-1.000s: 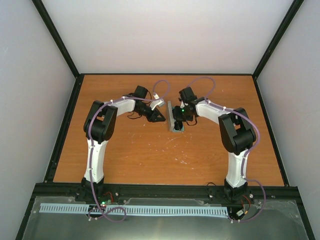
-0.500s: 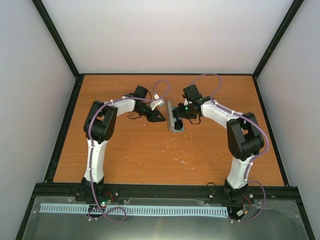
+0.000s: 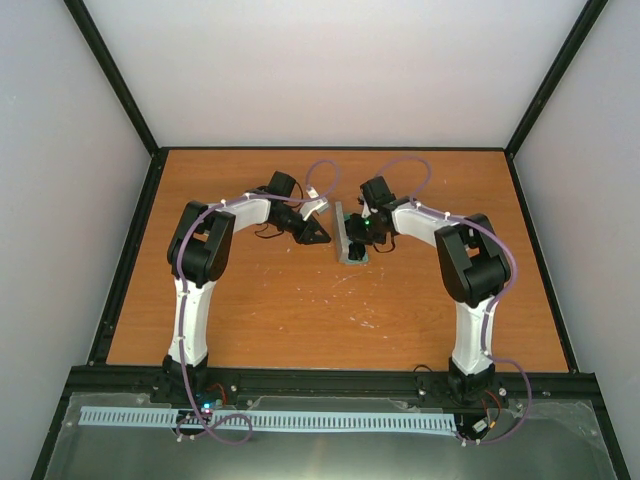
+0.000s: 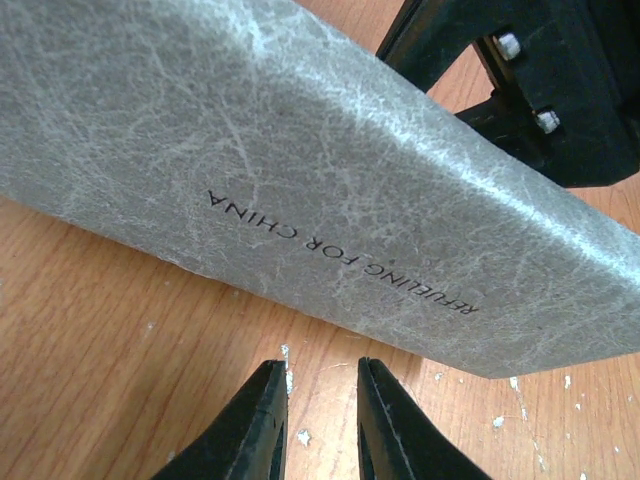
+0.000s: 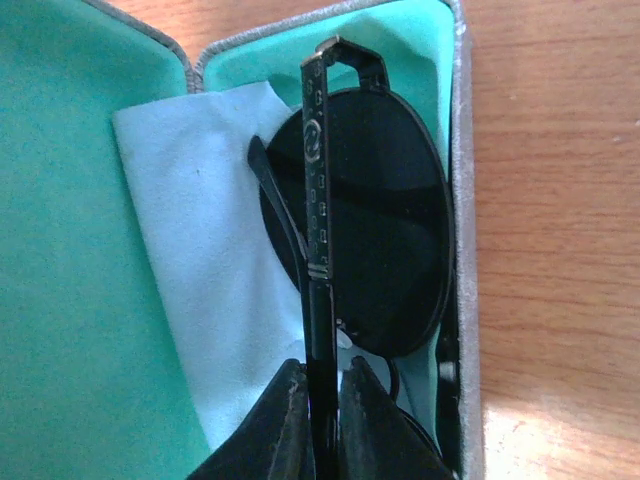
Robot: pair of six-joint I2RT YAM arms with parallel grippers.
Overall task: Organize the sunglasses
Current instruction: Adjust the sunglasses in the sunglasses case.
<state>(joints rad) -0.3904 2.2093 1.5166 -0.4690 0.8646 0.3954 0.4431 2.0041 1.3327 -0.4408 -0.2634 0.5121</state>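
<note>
The sunglasses (image 5: 380,210) have dark round lenses and a thin black frame. They lie in the open grey case (image 5: 462,200) with a teal lining, on top of the light blue cloth (image 5: 200,220). My right gripper (image 5: 322,385) is slightly open around one slim arm of the sunglasses, which sticks up over the lens. In the top view the case (image 3: 345,215) lies mid-table with the right gripper (image 3: 358,238) over it. My left gripper (image 4: 322,375) is slightly open and empty, low over the table just beside the case's grey outer wall (image 4: 300,150).
The wooden table (image 3: 300,310) carries white scuff marks. The right arm's black gripper body (image 4: 560,80) shows behind the case in the left wrist view. A light purple cable loop (image 3: 318,195) lies near the left wrist. Black frame rails edge the table.
The right arm's elbow swung outward to the right and came back, with its gripper staying over the case. The left arm has not moved.
</note>
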